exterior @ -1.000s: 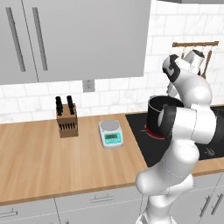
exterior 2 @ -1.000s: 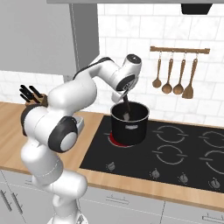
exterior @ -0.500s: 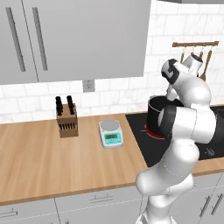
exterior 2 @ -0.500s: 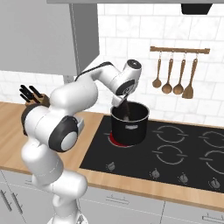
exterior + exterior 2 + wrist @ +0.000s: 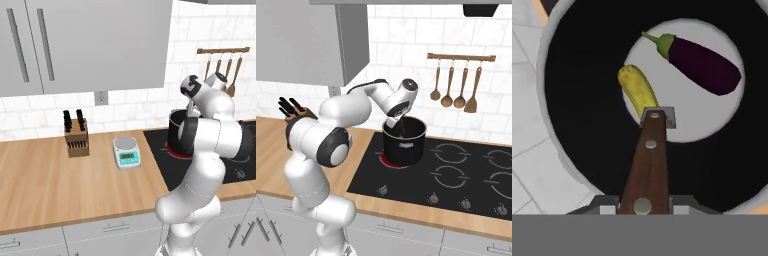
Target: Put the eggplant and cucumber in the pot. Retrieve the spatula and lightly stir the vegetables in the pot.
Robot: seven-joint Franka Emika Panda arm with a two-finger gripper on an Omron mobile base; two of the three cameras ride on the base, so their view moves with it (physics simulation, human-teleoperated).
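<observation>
The black pot point(image 5: 403, 145) stands on the hob's left burner, which glows red under it. Inside it, on the grey bottom, lie the purple eggplant point(image 5: 704, 62) and the yellow-green cucumber point(image 5: 637, 90). My gripper point(image 5: 643, 206) is shut on the spatula point(image 5: 649, 160) by its dark brown handle. The grey blade points down into the pot, right by the cucumber's near end; I cannot tell whether they touch. In the right base view the gripper point(image 5: 398, 122) hangs just over the pot's rim. The pot point(image 5: 177, 132) shows behind my arm in the left base view.
Wooden spoons and a turner point(image 5: 456, 92) hang on a rail on the tiled wall behind the hob point(image 5: 456, 170). On the wooden counter to the left stand a knife block point(image 5: 76, 137) and a small kitchen scale point(image 5: 126, 152). Wall cabinets hang overhead.
The hand has dipped and tilted a little over the pot, with the spatula still in its grip. The pot has not moved.
</observation>
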